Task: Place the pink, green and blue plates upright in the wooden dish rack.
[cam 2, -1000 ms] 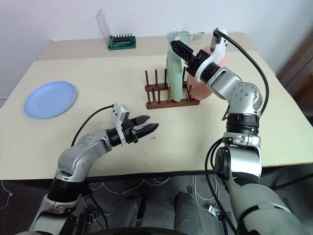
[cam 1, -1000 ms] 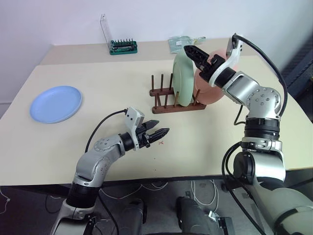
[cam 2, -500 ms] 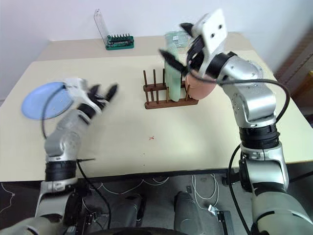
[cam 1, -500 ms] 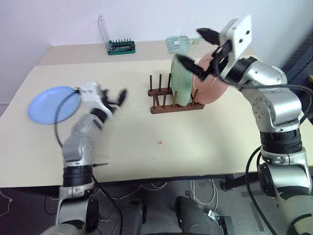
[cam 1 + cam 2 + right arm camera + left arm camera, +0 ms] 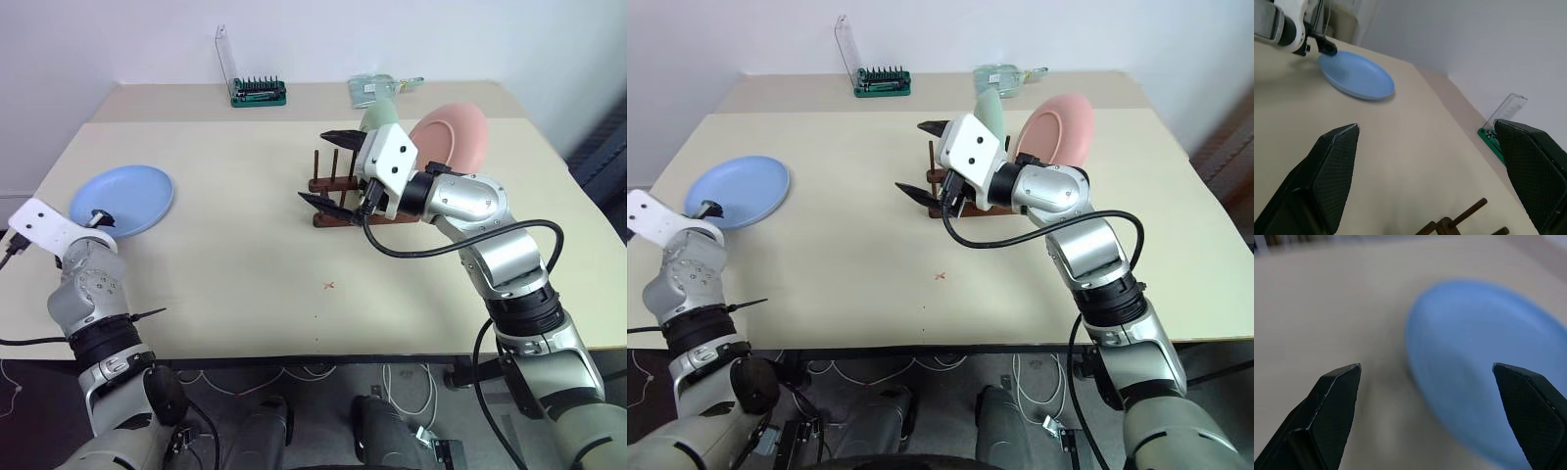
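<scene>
The blue plate (image 5: 123, 199) lies flat at the table's left side. My left gripper (image 5: 1425, 367) hovers at the plate's near edge, fingers open wide with nothing between them, pointing at the plate (image 5: 1484, 382). The green plate (image 5: 380, 117) and the pink plate (image 5: 452, 137) stand upright in the wooden dish rack (image 5: 331, 216) at the middle right. My right gripper (image 5: 327, 169) is open and empty just in front of the rack's free pegs, and its white wrist mount hides most of the green plate.
A green bit holder (image 5: 259, 93) with a clear lid and a plastic packet (image 5: 377, 88) sit near the table's far edge. A small red mark (image 5: 330, 286) is on the tabletop toward the front. The blue plate lies close to the table's left edge.
My left gripper swung from the table's middle to the blue plate and opened wide. My right gripper drew back from the plates, rolled, and came in front of the rack. The camera shifted.
</scene>
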